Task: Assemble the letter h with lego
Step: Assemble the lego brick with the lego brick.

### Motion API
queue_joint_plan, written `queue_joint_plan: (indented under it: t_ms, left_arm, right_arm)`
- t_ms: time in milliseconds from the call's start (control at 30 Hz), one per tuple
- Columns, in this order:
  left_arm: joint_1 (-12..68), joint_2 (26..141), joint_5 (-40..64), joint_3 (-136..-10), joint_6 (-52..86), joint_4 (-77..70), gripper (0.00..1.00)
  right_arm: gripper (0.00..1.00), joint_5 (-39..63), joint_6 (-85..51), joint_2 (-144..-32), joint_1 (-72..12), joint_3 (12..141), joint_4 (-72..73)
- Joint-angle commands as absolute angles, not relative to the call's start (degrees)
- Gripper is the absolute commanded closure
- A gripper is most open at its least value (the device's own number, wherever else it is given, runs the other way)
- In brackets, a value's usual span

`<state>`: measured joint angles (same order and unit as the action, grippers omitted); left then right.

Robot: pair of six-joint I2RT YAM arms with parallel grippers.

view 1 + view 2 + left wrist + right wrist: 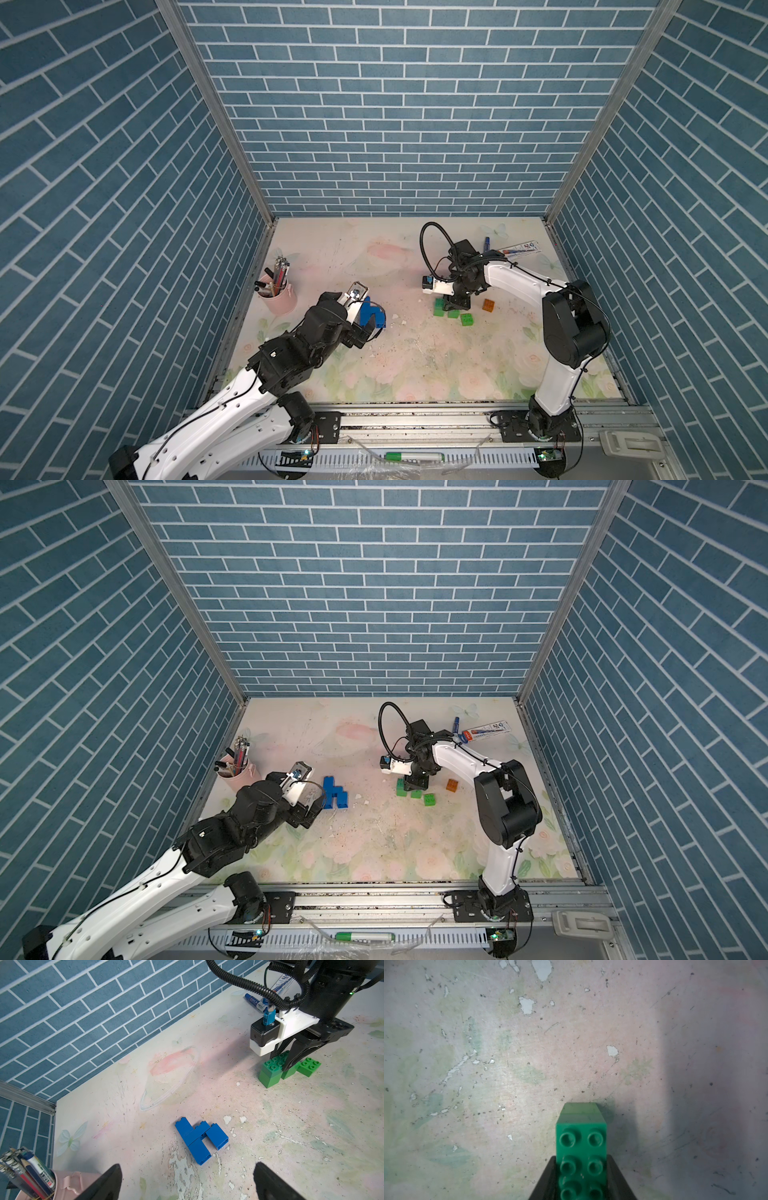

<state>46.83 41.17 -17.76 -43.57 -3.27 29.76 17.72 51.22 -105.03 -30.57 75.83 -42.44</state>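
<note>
Blue lego bricks are joined into a flat h shape lying on the table, also seen in the left wrist view. My left gripper hovers just short of the h, open, with nothing between its fingers. In a top view this gripper partly covers the h. My right gripper is shut on a long green brick, studs up, resting on a lighter green brick. Two more green bricks lie beside it. A translucent orange brick sits just to the right.
A pink cup of pens stands at the left wall, close behind my left arm. A blue marker and a pen packet lie at the back right. A green marker rests on the front rail.
</note>
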Motion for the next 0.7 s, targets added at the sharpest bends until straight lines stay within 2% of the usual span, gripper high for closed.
queue_joint_plan:
  t_ms: [0, 233, 667]
  left_arm:
    - [46.67, 40.78, -18.11, -44.49, -3.30, 31.13, 0.01]
    - [46.67, 40.83, -18.10, -44.65, -3.30, 31.38, 0.01]
    - [46.67, 40.77, -18.45, -44.73, -3.32, 31.44, 0.01]
  right_arm:
    - [1.00, 20.13, 50.54, -103.00, -30.33, 75.13, -44.40]
    - [1.00, 17.41, 49.29, -104.16, -30.62, 76.35, -45.06]
    - [1.00, 16.39, 47.90, -99.87, -33.47, 70.72, -42.85]
